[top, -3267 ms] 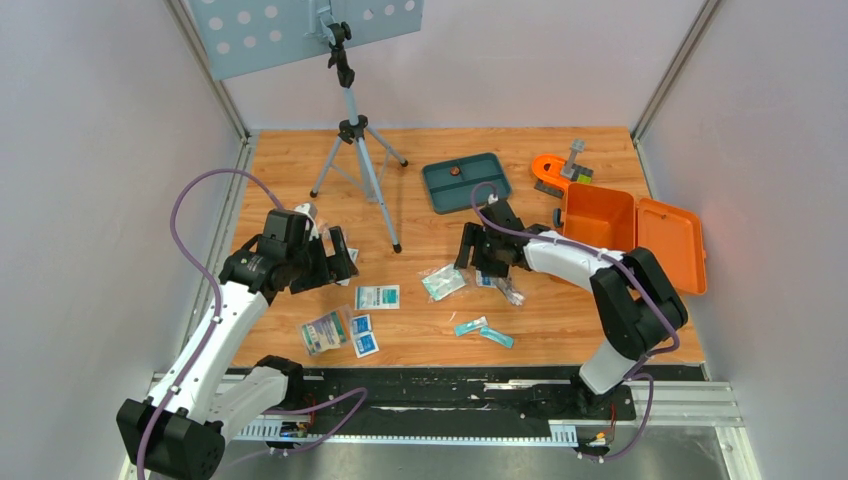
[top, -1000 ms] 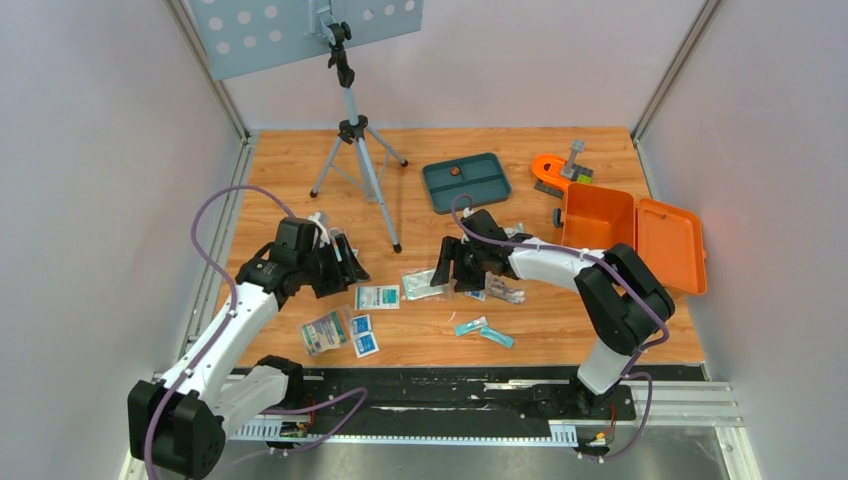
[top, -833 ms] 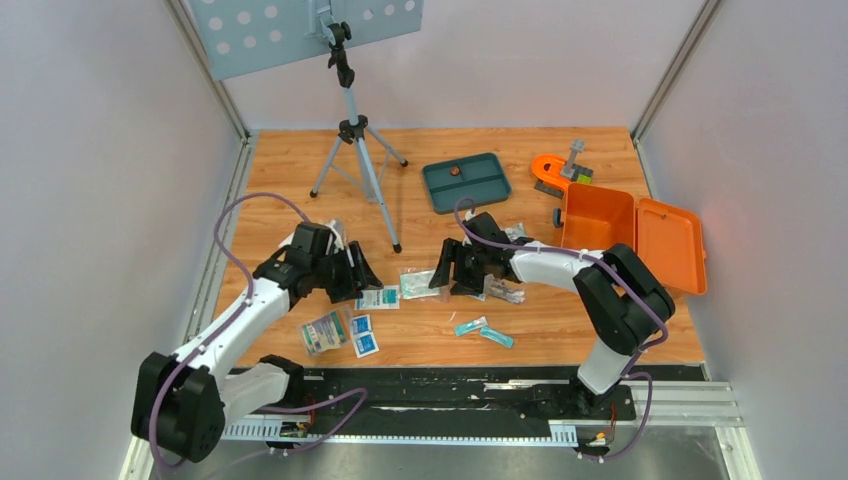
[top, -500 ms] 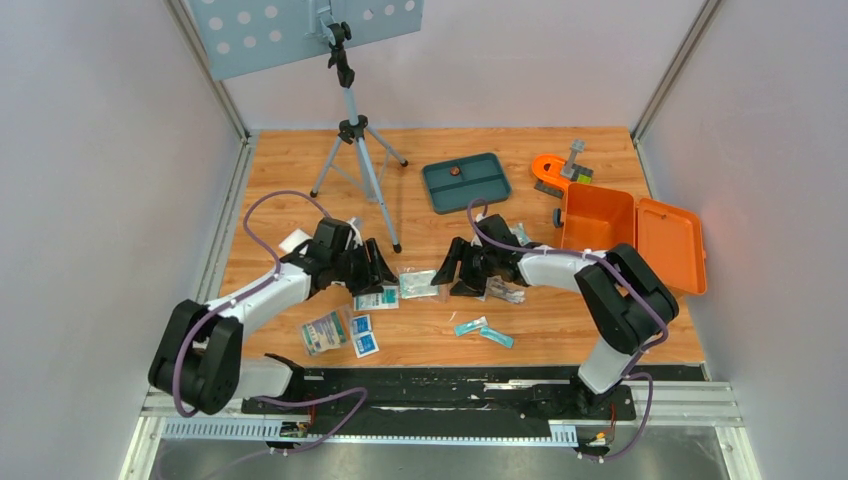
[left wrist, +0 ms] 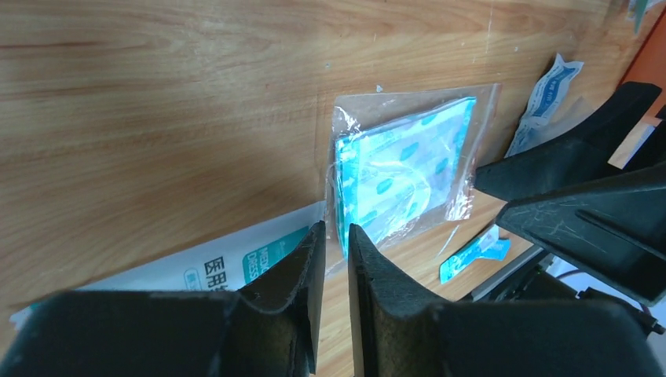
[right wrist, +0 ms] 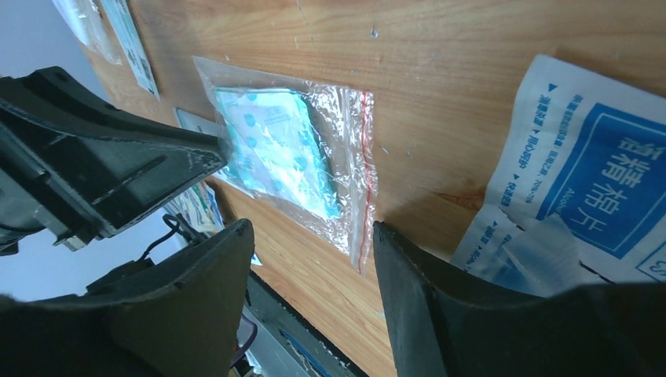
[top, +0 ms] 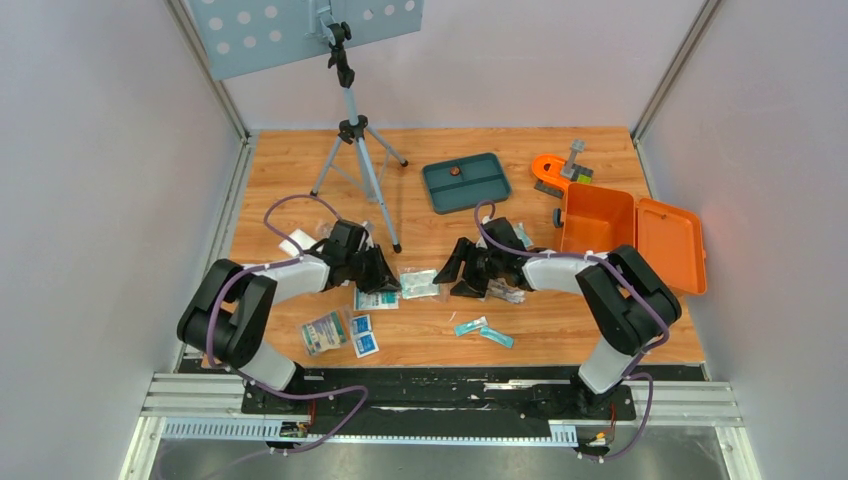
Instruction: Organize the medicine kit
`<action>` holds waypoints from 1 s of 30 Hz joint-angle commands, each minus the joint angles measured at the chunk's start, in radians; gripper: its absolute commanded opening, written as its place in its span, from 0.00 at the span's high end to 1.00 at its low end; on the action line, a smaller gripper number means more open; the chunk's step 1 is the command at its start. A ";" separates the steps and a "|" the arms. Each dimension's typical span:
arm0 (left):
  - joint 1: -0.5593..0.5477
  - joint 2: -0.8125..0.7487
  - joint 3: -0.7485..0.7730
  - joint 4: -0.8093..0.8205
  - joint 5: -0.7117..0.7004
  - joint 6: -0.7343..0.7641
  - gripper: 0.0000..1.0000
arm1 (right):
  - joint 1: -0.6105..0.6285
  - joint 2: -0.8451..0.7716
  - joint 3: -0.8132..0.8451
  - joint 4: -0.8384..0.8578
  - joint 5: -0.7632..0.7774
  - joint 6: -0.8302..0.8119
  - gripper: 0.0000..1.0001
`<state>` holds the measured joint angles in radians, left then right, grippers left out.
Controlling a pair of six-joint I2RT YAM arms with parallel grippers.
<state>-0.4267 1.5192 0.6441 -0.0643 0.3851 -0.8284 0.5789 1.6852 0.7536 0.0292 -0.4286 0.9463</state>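
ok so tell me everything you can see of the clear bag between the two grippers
The bag is a clear, crinkly plastic zip pouch with a thin red line along one end, holding a folded teal-and-white printed item. It lies flat on the wooden table, near the front middle, next to a white packet. The left gripper looks shut on one edge. The open right gripper straddles the red-lined end; whether it touches cannot be told.

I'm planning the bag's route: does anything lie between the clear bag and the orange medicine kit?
Yes. The right gripper and its arm lie on the line from the clear bag to the medicine kit, with loose packets beside them.
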 commanded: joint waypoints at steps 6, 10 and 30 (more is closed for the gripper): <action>-0.021 0.056 0.041 0.082 -0.004 -0.006 0.76 | 0.000 0.078 -0.057 0.100 -0.009 0.053 0.39; -0.021 0.078 0.053 0.040 -0.016 0.009 0.76 | -0.001 0.076 -0.076 0.169 -0.029 0.083 0.40; -0.021 0.027 0.071 -0.049 -0.047 0.041 0.75 | -0.001 0.065 -0.084 0.110 0.070 0.101 1.00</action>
<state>-0.4438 1.5932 0.6949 -0.0601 0.3752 -0.8219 0.5751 1.7355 0.6586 0.2234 -0.4362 1.0828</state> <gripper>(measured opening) 0.248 0.023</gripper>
